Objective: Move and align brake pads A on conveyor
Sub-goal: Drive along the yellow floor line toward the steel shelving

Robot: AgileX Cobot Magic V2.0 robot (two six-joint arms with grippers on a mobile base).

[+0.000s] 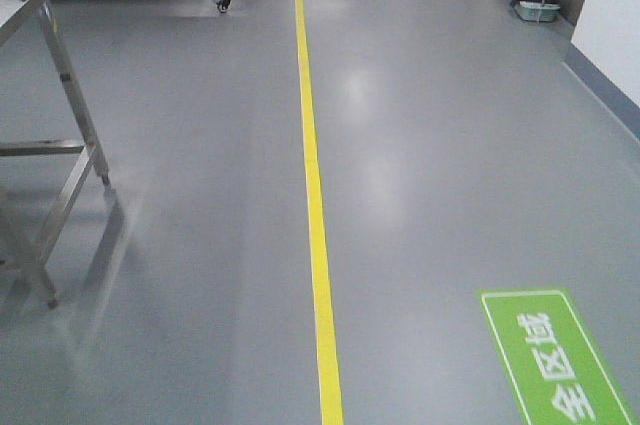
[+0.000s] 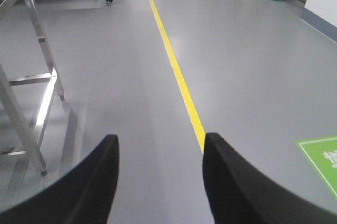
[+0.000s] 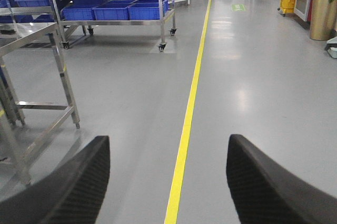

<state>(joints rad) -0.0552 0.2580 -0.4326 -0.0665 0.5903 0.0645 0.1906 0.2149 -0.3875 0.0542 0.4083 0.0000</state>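
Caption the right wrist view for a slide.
Open right tool faces a grey aisle with a yellow line, a wheeled steel rack of blue bins at left.

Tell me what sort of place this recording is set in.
Probably a factory or warehouse aisle: a yellow lane line runs along the grey floor, a wheeled steel rack holds blue bins, and a stainless steel table frame stands at the left.

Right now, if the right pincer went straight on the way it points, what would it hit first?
Probably nothing but the grey floor near the yellow line. The right pincer aims past the steel table on its left; depth is unclear.
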